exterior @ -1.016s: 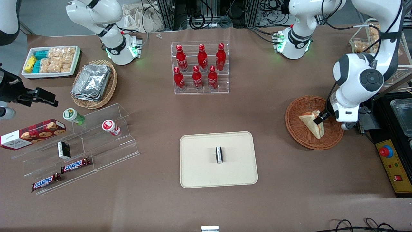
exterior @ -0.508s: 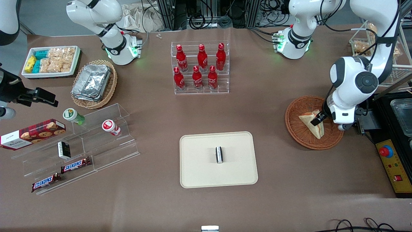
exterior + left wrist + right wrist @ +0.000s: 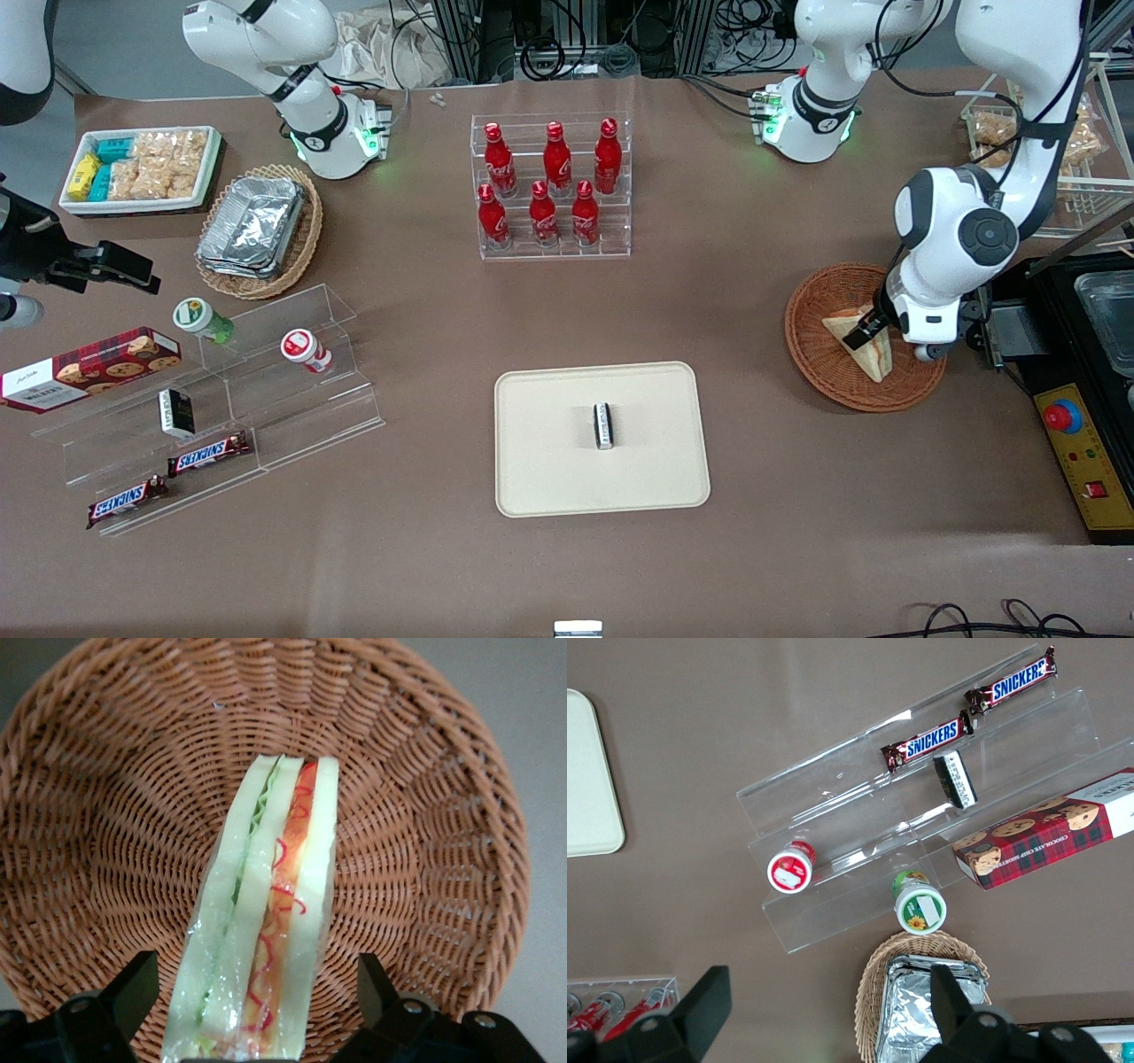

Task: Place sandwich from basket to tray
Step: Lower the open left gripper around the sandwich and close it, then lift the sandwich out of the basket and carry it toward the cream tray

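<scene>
Sweeping the front view from the parked arm's end to the working arm's end: white bin of snack packets (image 3: 140, 168), pale wicker basket with foil containers (image 3: 259, 229), and the clear stepped display (image 3: 221, 399) with snack bars and cups. None of it is relevant to this job.

Mid-table: rack of red bottles (image 3: 551, 186), farther from the camera than the tray (image 3: 549, 478). The tray holds only a small dark bar (image 3: 603, 425) near its middle, with plenty of bare surface around it. No sandwich there yet.

Working arm's end: the basket (image 3: 811, 354) sits well apart from the tray, and the sandwich (image 3: 864, 347) is still inside it. In the wrist view the sandwich (image 3: 266, 921) stands on edge with the filling side facing the camera.

The gripper (image 3: 864, 332) is still coming down above the basket and the sandwich. In the wrist view its fingers (image 3: 133, 988) are spread, one on each side of the wedge with gaps showing, so nothing is clamped.

Status, as I judge it: the approach is still under way. Still to do: finish the descent, close on the wedge, lift clear of the rim, carry to the tray, set down beside the bar, release.
</scene>
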